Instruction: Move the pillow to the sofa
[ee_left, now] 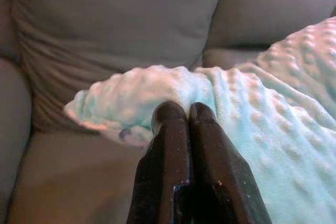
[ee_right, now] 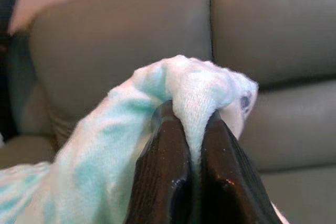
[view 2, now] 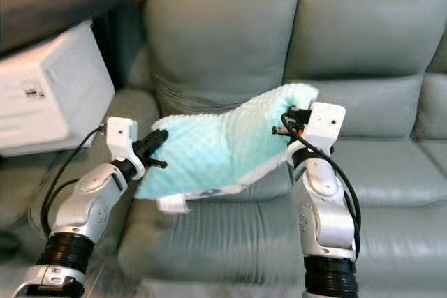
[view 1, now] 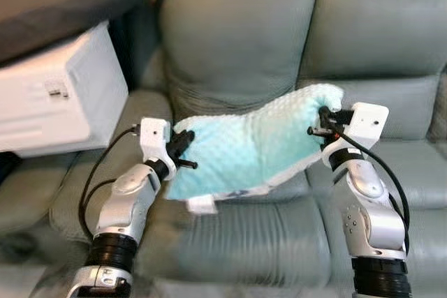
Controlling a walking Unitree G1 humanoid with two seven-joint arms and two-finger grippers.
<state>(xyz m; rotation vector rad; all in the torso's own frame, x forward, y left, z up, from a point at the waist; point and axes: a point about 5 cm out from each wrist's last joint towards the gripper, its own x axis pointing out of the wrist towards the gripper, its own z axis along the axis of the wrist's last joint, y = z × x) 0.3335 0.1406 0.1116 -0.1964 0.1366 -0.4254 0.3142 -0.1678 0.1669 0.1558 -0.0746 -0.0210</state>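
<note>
Pillow (view 1: 248, 148) pinched between left pincer (view 1: 183, 150) and right pincer (view 1: 323, 122), above sofa (view 1: 279, 235).

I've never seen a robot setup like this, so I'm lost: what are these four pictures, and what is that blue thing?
It is a humanoid robot with two silver arms. The two wide pictures come from its head, looking down at a grey-green sofa. The two close-ups come from cameras on its wrists. The left gripper and right gripper each pinch one end of a bumpy turquoise pillow, holding it well above the seat. A white box sits at the left.
</note>
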